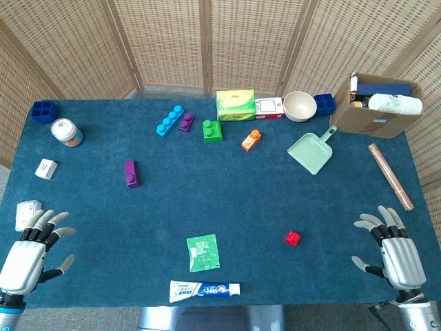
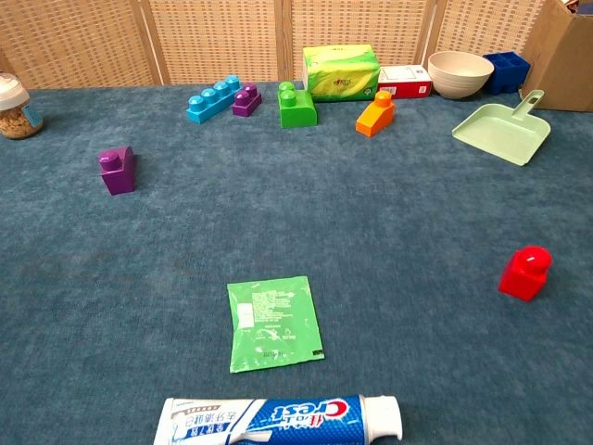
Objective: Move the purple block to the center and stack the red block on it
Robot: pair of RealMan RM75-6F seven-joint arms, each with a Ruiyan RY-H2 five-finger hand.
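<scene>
On the blue table (image 1: pixel 227 186), the purple block (image 1: pixel 130 173) lies left of center, the red block (image 1: pixel 293 238) front right; left hand (image 1: pixel 31 252) and right hand (image 1: pixel 393 248) hover spread and empty over the near corners, well apart from both.

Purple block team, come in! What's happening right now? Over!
Left hand and right hand open, empty, at near table edge. Purple block untouched, left of center; red block apart, near right. Green packet lies near center.
</scene>
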